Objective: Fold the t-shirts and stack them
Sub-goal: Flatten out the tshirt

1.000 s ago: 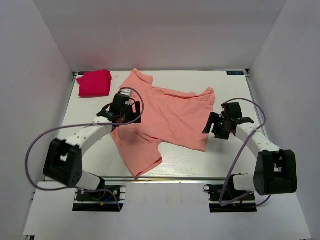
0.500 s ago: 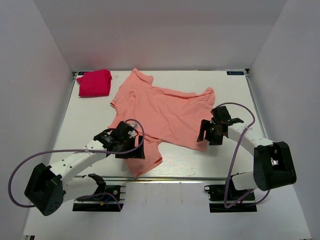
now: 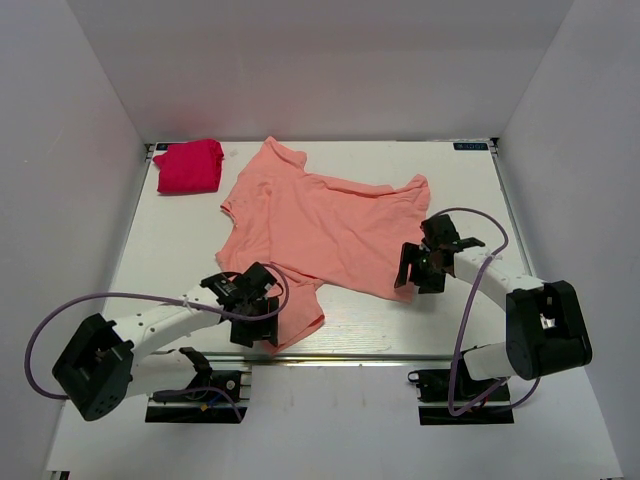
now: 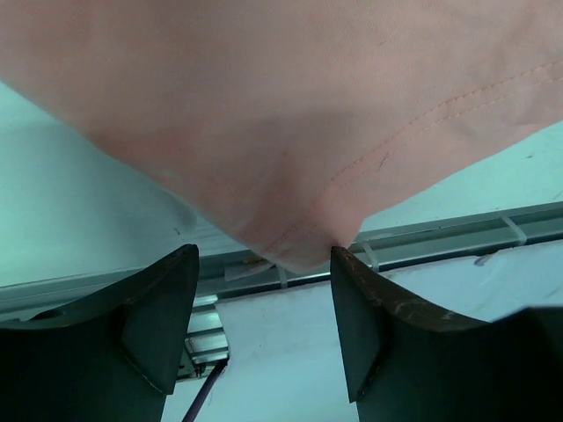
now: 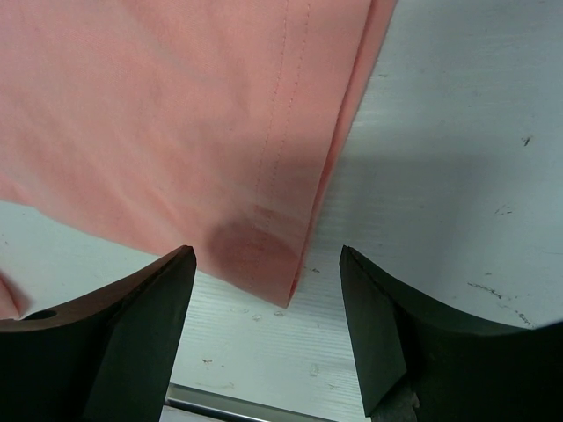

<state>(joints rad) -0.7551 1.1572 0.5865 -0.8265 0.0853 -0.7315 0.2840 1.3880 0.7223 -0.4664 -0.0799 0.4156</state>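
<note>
1. The salmon-pink short-sleeved cotton t-shirt [image 3: 330, 225] lies spread open across the middle of the white table [image 3: 460, 190]. Its collar points to the far left and its hem to the right side. It lies just as it did a second ago.
2. The magenta-red folded t-shirt bundle [image 3: 188, 166] sits in the far left corner, apart from the pink shirt, and has not shifted.
3. The left gripper [image 3: 258, 325] has moved most. A second ago it hung over the shirt's collar end, between the two sleeves. Half a second ago it was beside the near flap. Now it sits lower still, at the cuff corner of the near left sleeve, close to the table's near edge.
4. In the left wrist view the left gripper [image 4: 264, 259] has its fingers [image 4: 167, 308] spread, with the stitched cuff corner between them. The corner's tip just meets the right-hand finger, and the cloth is not pinched. The table's metal rail [image 4: 440, 230] shows beyond.
5. The right gripper [image 3: 408, 272] has edged in from the right to the shirt's near right corner.
6. In the right wrist view the right gripper [image 5: 266, 257] also has its fingers [image 5: 149, 316] held apart. The hemmed corner lies flat on the table between them, touching neither.
</note>
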